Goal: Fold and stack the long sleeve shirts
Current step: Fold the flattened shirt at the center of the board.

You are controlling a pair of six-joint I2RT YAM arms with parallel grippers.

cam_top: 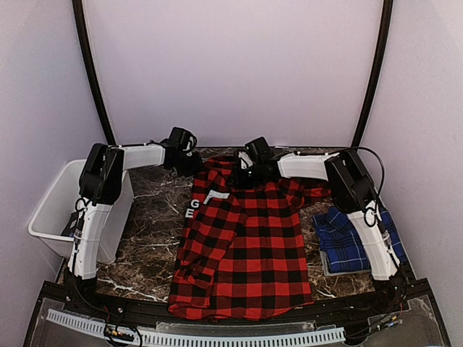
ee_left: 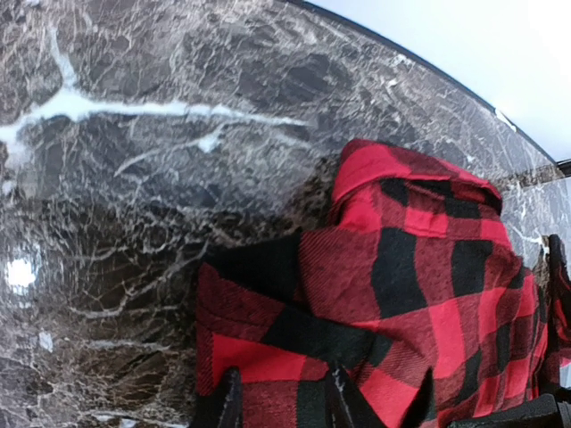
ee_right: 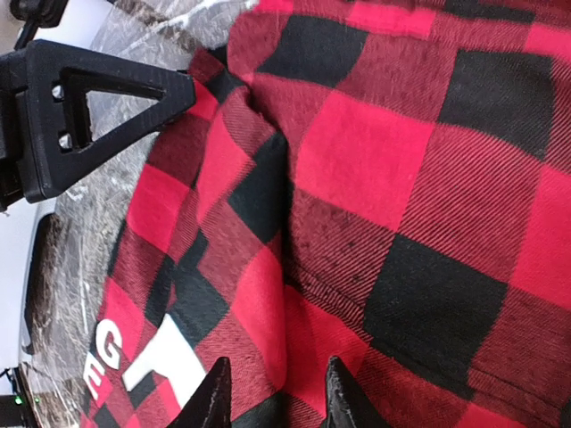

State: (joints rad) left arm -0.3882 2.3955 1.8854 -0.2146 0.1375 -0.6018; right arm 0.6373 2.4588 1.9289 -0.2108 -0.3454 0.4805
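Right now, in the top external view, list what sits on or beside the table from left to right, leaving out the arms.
white bin → red-and-black checked shirt → blue plaid shirt

A laboratory robot cell is indicated: a marble-patterned table (cam_top: 152, 210) is enclosed by plain pale walls (cam_top: 231, 65), framed by curved black poles (cam_top: 90, 72), edged by a slotted cable duct (cam_top: 195, 334), and flanked by a white bin (cam_top: 52, 211).

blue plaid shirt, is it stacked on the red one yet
No, the blue plaid shirt lies beside the red shirt, at its right, not on it.
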